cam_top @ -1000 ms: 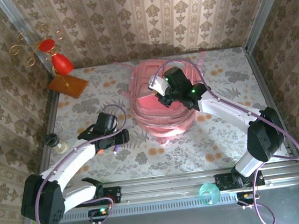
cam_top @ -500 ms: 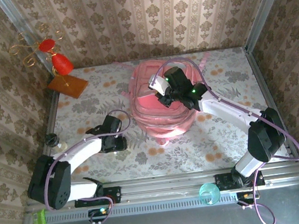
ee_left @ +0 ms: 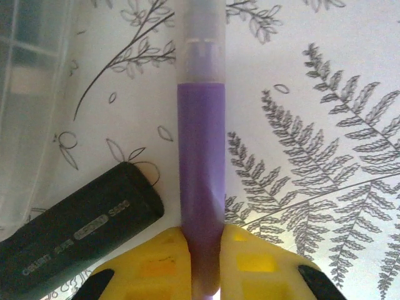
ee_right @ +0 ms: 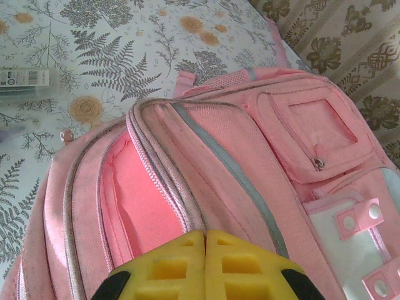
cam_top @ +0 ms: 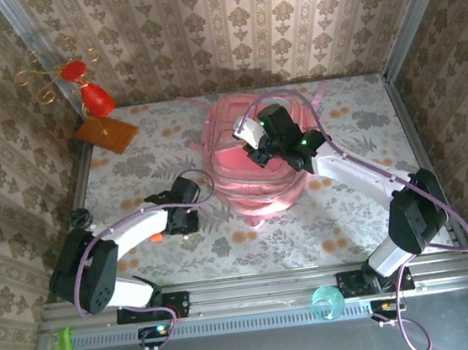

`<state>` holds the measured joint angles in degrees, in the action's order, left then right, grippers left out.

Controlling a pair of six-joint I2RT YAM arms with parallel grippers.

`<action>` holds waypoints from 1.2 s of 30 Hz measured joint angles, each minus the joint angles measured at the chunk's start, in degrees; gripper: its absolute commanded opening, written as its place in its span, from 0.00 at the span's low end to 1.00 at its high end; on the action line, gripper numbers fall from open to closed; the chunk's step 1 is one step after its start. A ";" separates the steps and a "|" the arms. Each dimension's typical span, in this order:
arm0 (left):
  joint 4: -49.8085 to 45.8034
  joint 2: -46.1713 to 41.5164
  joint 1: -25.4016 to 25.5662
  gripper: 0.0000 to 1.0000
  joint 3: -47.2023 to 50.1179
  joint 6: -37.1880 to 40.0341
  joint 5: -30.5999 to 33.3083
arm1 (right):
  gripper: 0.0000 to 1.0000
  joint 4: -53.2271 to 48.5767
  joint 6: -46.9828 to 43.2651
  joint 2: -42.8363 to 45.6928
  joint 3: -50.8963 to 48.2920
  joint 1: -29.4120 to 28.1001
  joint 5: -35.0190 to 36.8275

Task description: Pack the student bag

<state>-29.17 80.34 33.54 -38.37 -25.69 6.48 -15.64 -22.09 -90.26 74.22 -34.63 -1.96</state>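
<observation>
The student bag (cam_top: pixel 256 181), a big pink backpack, lies in the middle of the table with its main compartment (ee_right: pixel 140 200) gaping. My right gripper (cam_top: pixel 254 150) (ee_right: pixel 205 240) is over it, shut, and pinches the zipper edge of the bag's flap (ee_right: pixel 181 200). My left gripper (cam_top: pixel 190 222) (ee_left: pixel 205 240) is down on the table just left of the bag, shut on a purple marker (ee_left: pixel 201 156) that lies flat, its clear cap pointing away from me. A black marker (ee_left: pixel 75 240) lies beside it on the left, touching the left finger.
A clear plastic case (ee_left: pixel 28 94) (ee_right: pixel 25 78) lies left of the markers. A red ornament on a wooden base (cam_top: pixel 95 106) stands at the back left. A small black-and-white object (cam_top: pixel 83 219) sits at the left edge. A teal cup (cam_top: pixel 327 302) rests on the front rail.
My left arm has lowered to the table and closed its fingers on the purple marker. The right arm and the bag have stayed put.
</observation>
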 measured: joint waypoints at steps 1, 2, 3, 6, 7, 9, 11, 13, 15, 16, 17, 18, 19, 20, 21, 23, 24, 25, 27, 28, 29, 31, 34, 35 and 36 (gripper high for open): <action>0.48 -0.15 0.35 0.00 0.02 -0.02 -0.11 | 0.00 0.00 0.24 0.00 0.00 0.11 -0.02; 1.40 -0.42 0.66 0.00 0.02 -0.04 -0.94 | 0.00 0.00 0.55 0.00 0.00 0.24 -0.07; 2.95 -1.01 1.27 0.00 0.07 -0.24 -2.16 | 0.00 0.00 1.14 0.00 0.00 0.42 -0.24; 6.71 -7.02 2.67 0.00 0.44 -0.68 -5.60 | 0.00 0.07 3.08 0.07 0.00 1.16 -1.36; 7.85 -9.73 2.86 0.00 0.48 -0.98 -6.99 | 0.00 0.09 3.87 0.13 0.00 1.44 -1.79; 10.67 -14.25 3.17 0.00 0.42 -2.01 -10.34 | 0.00 0.28 5.31 0.24 0.00 1.86 -2.69; 13.31 -15.80 3.26 0.00 -0.35 -3.69 -13.94 | 0.00 0.50 6.91 0.28 0.00 2.21 -3.32; 16.09 -14.14 3.54 0.00 -1.97 -6.12 -17.55 | 0.00 0.90 8.66 0.28 0.00 2.25 -3.85; 19.26 -10.93 3.91 0.00 -3.82 -8.87 -21.18 | 0.00 1.29 10.21 0.28 0.00 2.23 -4.24; 21.00 -8.90 4.07 0.00 -5.03 -10.54 -23.23 | 0.00 1.36 10.88 0.28 0.00 2.25 -4.37; 22.29 -7.19 4.26 0.00 -5.99 -11.91 -24.83 | 0.00 1.40 11.63 0.28 0.02 2.25 -4.37; 23.76 -5.33 4.37 0.00 -7.08 -13.44 -26.56 | 0.00 1.40 12.22 0.28 0.11 2.25 -4.39; 25.20 -3.72 4.59 0.00 -8.02 -14.97 -28.13 | 0.00 1.55 12.90 0.28 0.13 2.25 -4.39; 26.29 -2.47 4.68 0.00 -8.72 -16.26 -29.16 | 0.00 1.57 13.33 0.28 0.24 2.25 -4.39; 27.45 -1.14 4.70 0.00 -9.51 -17.79 -30.18 | 0.00 1.75 13.77 0.28 0.37 2.25 -4.39; 29.86 1.05 4.74 0.02 -10.69 -20.76 -31.04 | 0.00 1.77 14.71 0.28 0.59 2.25 -4.39; 31.61 2.08 4.74 0.03 -11.06 -22.53 -31.10 | 0.00 1.97 15.13 0.28 0.68 2.25 -4.39; 33.53 3.10 4.74 0.03 -11.32 -24.44 -31.01 | 0.00 2.21 15.61 0.28 0.68 2.23 -4.42; 37.51 5.44 4.81 0.05 -11.87 -27.87 -30.45 | 0.00 2.64 16.55 0.28 0.70 2.23 -4.52; 39.43 6.86 4.87 0.06 -12.35 -29.68 -29.92 | 0.00 2.75 17.00 0.28 0.70 2.23 -4.57; 40.89 8.00 5.03 0.06 -12.79 -31.06 -29.40 | 0.00 2.86 17.46 0.28 0.70 2.23 -4.55; 45.53 10.64 5.46 0.10 -13.73 -34.91 -27.54 | 0.00 3.23 18.29 0.26 0.70 2.38 -4.46; 51.43 14.21 6.29 0.19 -15.19 -40.83 -24.59 | 0.00 5.03 19.78 0.33 0.70 2.69 -4.46; 52.63 15.52 6.58 0.26 -15.76 -41.88 -23.54 | 0.00 5.86 20.09 0.42 0.74 2.56 -4.59; 53.81 16.98 6.84 0.33 -16.44 -43.28 -22.25 | 0.00 6.71 20.48 0.59 0.74 2.36 -4.81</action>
<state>24.64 97.32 40.38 -54.81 -68.97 -15.77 -8.93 -1.61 -89.67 74.96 -32.27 -6.76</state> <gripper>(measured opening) 0.229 0.053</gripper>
